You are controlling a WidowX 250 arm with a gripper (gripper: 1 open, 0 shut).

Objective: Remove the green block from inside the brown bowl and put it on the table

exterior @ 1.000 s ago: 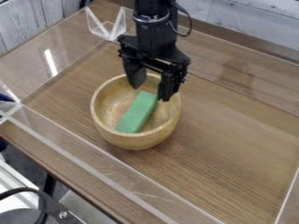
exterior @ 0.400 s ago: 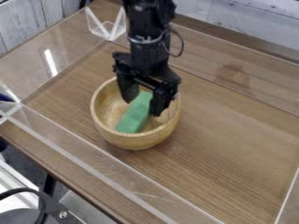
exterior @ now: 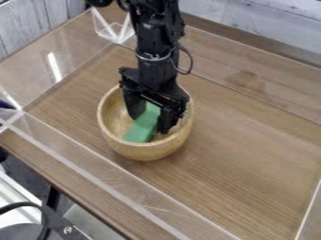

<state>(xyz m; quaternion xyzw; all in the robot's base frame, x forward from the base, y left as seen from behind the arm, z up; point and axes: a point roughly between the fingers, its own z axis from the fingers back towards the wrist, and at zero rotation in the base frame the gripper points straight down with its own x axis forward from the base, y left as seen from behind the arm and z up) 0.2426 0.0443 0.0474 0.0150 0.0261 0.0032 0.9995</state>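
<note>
Gripper: the gripper (exterior: 152,113) points straight down into the brown bowl (exterior: 115,127), its jaws spread wide on either side of the green block (exterior: 143,130), with nothing clamped yet.
Green block: lies inside the bowl, leaning from the floor up toward the 1 o'clock wall, its upper end hidden between the fingers.
Brown bowl: sits on the table (exterior: 251,141), a little toward 9 o'clock of the middle, well apart from the clear acrylic walls (exterior: 75,187).
Risk, rim: the bowl is light and loose; a finger that catches the thick wall could tip or drag it.
Risk, grip: the block is tilted and flat, so closing on its narrow edges off-centre could make it pivot and slip back.
Risk, lift: a block wedged against the wall could carry the bowl up with it.
Writing: no brand, label or lettering is readable anywhere.
</note>
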